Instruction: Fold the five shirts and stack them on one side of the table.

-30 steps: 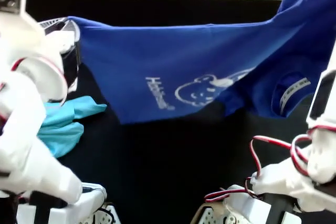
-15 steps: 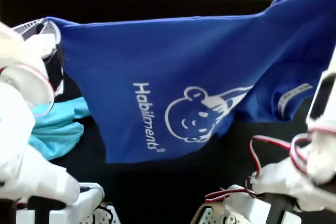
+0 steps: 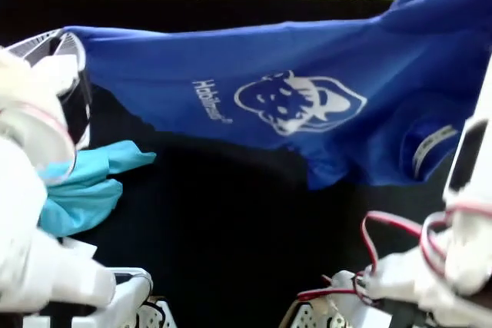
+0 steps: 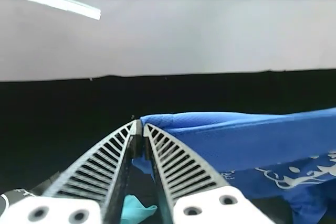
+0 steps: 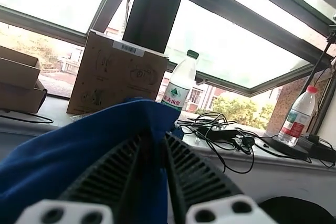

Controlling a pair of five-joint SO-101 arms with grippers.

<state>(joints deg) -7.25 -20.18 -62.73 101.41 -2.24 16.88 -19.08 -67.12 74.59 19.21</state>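
- Here, the blue shirt hangs in the air above the black table, stretched from over its left edge across to its right edge.
- The left gripper is closed tight on one corner of the shirt.
- The right gripper is pinched onto a bunched fold of the same shirt.
- A crumpled teal shirt lies on the table near its left edge.
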